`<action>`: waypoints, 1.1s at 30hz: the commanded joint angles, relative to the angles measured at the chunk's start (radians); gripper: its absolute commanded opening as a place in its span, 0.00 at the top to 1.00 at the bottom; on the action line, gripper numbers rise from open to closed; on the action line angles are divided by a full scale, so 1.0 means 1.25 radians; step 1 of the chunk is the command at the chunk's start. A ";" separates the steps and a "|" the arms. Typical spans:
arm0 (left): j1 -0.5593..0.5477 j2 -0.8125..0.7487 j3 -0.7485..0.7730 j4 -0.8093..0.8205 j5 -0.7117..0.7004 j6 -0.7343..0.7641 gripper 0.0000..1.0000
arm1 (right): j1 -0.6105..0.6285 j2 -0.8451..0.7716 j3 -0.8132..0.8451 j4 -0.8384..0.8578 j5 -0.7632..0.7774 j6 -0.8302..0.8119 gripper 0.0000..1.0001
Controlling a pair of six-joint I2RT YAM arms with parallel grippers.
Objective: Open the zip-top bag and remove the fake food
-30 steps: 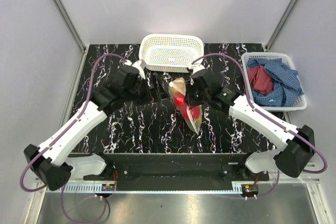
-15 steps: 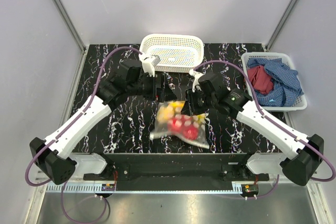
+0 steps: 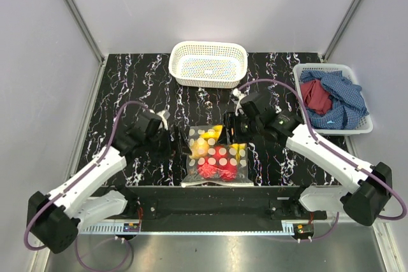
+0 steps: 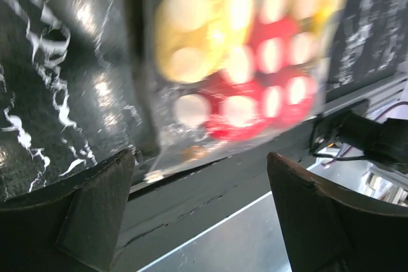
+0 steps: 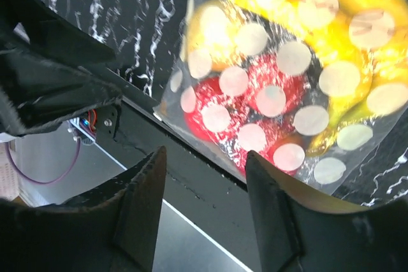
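Observation:
The zip-top bag (image 3: 217, 156), clear with white dots, lies flat on the black marbled table near its front edge. The fake food is inside it: a yellow banana bunch (image 3: 215, 134), a yellow-orange fruit (image 3: 197, 146) and red pieces (image 3: 218, 162). My left gripper (image 3: 178, 148) is open and empty just left of the bag. My right gripper (image 3: 231, 133) is open and empty over the bag's far right corner. The left wrist view shows the bag (image 4: 242, 74) blurred beyond the open left gripper (image 4: 201, 205). The right wrist view shows the bag (image 5: 280, 81) beyond the open right gripper (image 5: 204, 192).
A white mesh basket (image 3: 209, 63) stands at the back centre. A second white basket (image 3: 360, 125) at the right holds red and blue cloths (image 3: 331, 97). The table's front edge (image 3: 217, 189) runs just below the bag.
The bag was held up by the right gripper alone a second ago; it has come down and now lies flat. The right gripper has let go. The left arm has drawn back left and nearer.

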 commanded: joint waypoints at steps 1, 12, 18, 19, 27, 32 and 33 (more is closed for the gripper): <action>0.067 0.062 -0.087 0.080 0.169 0.009 0.12 | 0.002 -0.045 -0.062 0.007 -0.027 0.053 0.37; 0.167 0.347 -0.143 0.298 0.469 0.147 0.01 | 0.002 -0.234 -0.188 0.012 -0.069 0.116 0.33; 0.157 0.467 -0.180 0.485 0.567 0.078 0.07 | 0.001 -0.300 -0.234 0.008 -0.053 0.194 0.33; 0.154 0.473 -0.184 0.506 0.586 0.065 0.12 | 0.002 -0.309 -0.245 0.010 -0.030 0.221 0.33; 0.122 0.383 -0.202 0.600 0.629 -0.070 0.77 | 0.002 -0.425 -0.432 0.083 -0.016 0.495 0.10; 0.092 0.250 -0.210 0.681 0.599 -0.246 0.91 | 0.002 -0.515 -0.538 0.175 -0.048 0.538 0.00; 0.086 0.233 -0.205 0.685 0.591 -0.270 0.92 | 0.002 -0.528 -0.555 0.198 -0.063 0.540 0.00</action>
